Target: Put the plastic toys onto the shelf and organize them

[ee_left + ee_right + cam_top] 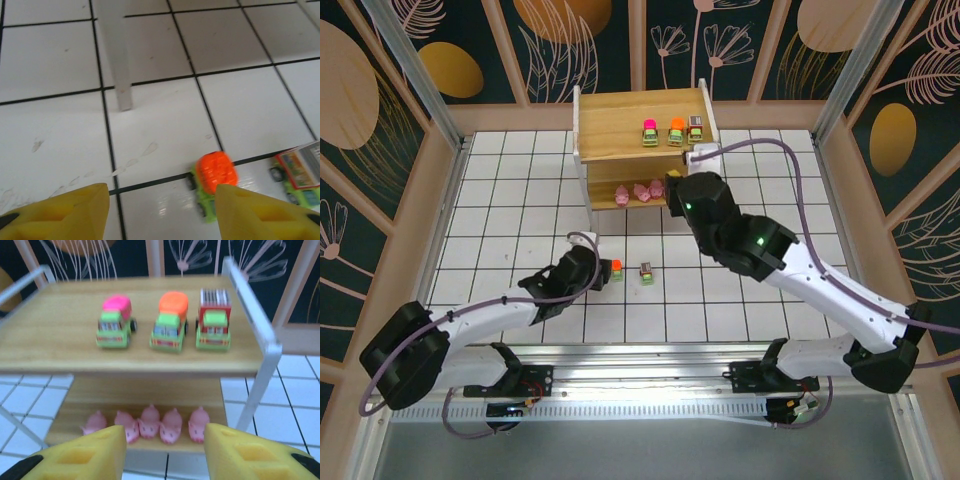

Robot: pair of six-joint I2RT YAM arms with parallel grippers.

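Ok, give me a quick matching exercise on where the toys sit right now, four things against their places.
Things:
1. pink pigs
2. magenta-topped truck
3. striped-top truck
4. orange-topped truck by the left gripper

Places:
A. on the table
B. top tier of the shelf, right end of the row
C. lower tier
D. top tier, left end of the row

Pairs: 1-C, 2-D, 3-B, 4-A
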